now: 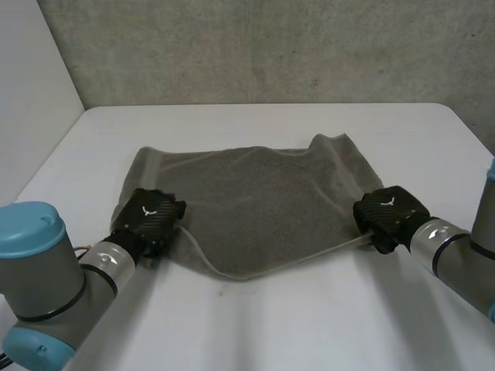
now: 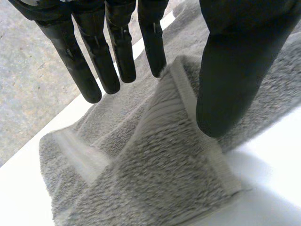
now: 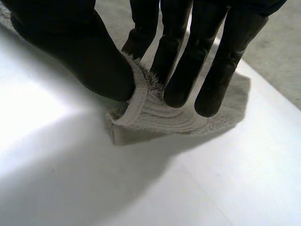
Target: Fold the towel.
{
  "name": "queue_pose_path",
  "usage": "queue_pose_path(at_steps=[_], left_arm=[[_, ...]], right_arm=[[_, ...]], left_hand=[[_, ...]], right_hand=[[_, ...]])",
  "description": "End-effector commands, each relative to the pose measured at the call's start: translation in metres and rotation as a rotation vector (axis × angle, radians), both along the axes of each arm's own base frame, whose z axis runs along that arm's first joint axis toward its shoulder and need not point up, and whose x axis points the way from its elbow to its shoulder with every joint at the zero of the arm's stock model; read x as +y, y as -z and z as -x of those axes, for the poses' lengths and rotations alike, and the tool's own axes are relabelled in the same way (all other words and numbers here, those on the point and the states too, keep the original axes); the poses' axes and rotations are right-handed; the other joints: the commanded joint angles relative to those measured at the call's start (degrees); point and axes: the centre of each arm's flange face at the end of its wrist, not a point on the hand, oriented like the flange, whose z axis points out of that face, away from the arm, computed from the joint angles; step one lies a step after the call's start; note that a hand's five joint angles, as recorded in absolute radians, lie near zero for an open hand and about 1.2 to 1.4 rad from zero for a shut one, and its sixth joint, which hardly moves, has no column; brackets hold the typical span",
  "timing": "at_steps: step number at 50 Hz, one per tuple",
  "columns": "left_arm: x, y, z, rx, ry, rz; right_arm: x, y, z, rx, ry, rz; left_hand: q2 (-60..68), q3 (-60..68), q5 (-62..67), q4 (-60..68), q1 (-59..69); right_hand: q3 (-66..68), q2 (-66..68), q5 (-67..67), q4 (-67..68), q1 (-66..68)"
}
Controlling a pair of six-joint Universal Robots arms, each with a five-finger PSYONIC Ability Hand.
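Towel (image 1: 255,201), grey terry cloth, lies spread and slightly rumpled across the middle of the white desk (image 1: 309,325), its near edge bowing toward the robot. The left hand (image 1: 148,216) sits at the near left corner. In its wrist view the fingers (image 2: 113,61) are straight and stand apart from the thumb (image 2: 230,84), with the turned-over corner lying between them, not clamped. The right hand (image 1: 390,210) is at the near right corner, where its thumb (image 3: 89,61) and fingers (image 3: 183,70) pinch the upturned hem (image 3: 136,101).

The main risk looks like an uneven lift. If both arms rise now, the left corner would probably slip free while the right one goes up. That would drag the towel askew and leave a crooked fold. The right pinch seems to catch only the hem's edge, so the cloth's weight might pull it loose. The doubled-over left corner could also get trapped inside the fold as a lump.
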Motion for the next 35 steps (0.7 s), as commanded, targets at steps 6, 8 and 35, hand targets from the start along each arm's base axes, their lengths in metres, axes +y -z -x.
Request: queue_pose_path(at_steps=[6,8,35], left_arm=[[0.012,0.009,0.008,0.107,-0.051,-0.068],[0.008,0.010,0.008,0.128,-0.085,-0.066],[0.004,0.008,-0.030,-0.013,-0.316,0.053]], right_arm=[[-0.008,-0.002,0.016,-0.079,0.088,0.020],[-0.007,-0.001,0.016,-0.080,0.090,0.015],[-0.013,0.002,0.024,-0.075,0.124,0.019]], left_hand=[[2.87,2.88,2.78,2.84,2.67],[3.21,3.21,3.12,3.18,3.00],[46.58,46.58,46.49,46.55,46.37]], right_hand=[[11.63,11.66,13.08,11.47,1.19],[11.63,11.66,13.08,11.47,1.19],[11.63,11.66,13.08,11.47,1.19]])
